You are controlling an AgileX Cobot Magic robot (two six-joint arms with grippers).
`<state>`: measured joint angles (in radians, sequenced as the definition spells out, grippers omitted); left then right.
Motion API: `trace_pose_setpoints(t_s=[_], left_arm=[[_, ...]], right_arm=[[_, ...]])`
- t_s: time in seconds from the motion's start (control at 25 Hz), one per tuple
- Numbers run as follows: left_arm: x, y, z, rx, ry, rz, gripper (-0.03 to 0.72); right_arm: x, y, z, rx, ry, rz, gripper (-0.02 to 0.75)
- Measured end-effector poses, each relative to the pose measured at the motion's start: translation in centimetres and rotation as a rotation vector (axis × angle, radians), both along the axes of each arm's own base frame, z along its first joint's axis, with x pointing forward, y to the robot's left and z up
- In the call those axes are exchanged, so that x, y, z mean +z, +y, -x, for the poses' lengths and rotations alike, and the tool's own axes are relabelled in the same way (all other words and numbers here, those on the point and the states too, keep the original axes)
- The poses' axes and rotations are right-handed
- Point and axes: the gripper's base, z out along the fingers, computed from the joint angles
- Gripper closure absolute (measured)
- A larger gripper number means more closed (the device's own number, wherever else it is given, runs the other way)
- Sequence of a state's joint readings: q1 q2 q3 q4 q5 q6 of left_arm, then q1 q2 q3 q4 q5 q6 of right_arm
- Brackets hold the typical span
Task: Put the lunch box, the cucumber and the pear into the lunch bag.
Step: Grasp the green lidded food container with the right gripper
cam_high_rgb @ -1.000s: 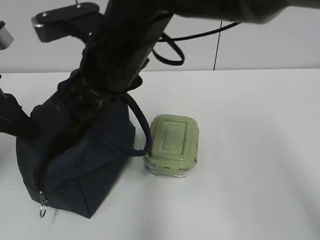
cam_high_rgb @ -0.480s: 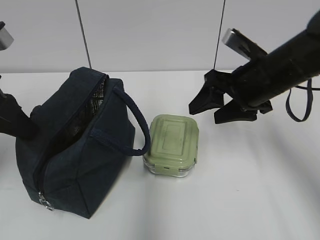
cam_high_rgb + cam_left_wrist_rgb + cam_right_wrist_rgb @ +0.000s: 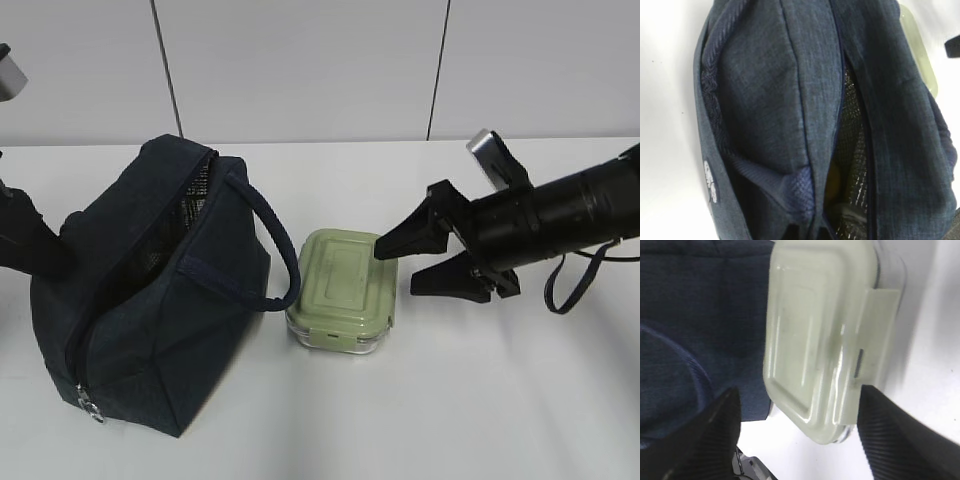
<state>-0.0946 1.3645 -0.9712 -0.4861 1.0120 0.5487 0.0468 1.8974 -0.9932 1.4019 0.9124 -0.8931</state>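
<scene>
The navy lunch bag (image 3: 150, 310) stands at the left with its zipper open and its handle (image 3: 280, 250) drooping toward the lunch box. The sage-green lunch box (image 3: 343, 288) sits on the table just right of the bag. My right gripper (image 3: 397, 268) is open, its tips at the box's right edge. In the right wrist view its fingers (image 3: 715, 435) straddle the lunch box (image 3: 820, 335). The left wrist view looks into the lunch bag (image 3: 770, 100). A yellow-orange patch of the pear (image 3: 832, 179) shows inside. My left gripper (image 3: 812, 232) pinches the bag's rim. The cucumber is hidden.
The white table (image 3: 520, 400) runs to a pale wall behind. My left arm (image 3: 25, 240) stands at the far left behind the bag. A cable loop (image 3: 575, 285) hangs under the right arm.
The right arm has left the top of the bag, swung right, then come down with open jaws to the lunch box's right side. The bag and box have stayed put.
</scene>
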Motion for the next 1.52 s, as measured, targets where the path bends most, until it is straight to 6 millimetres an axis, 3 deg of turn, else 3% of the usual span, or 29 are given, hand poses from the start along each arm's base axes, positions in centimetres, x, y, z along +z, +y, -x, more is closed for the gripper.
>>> trace_pose_setpoints(t_s=[0.36, 0.64, 1.52], left_arm=[[0.0, 0.0, 0.0, 0.0, 0.0, 0.0, 0.687], [0.0, 0.0, 0.0, 0.0, 0.0, 0.0, 0.687], [0.0, 0.0, 0.0, -0.001, 0.0, -0.003, 0.687]], right_arm=[[-4.5, -0.1, -0.4, -0.084, 0.044, -0.082, 0.183], [-6.0, -0.1, -0.7, -0.107, 0.05, -0.101, 0.183], [-6.2, 0.1, -1.0, -0.028, -0.129, -0.101, 0.183]])
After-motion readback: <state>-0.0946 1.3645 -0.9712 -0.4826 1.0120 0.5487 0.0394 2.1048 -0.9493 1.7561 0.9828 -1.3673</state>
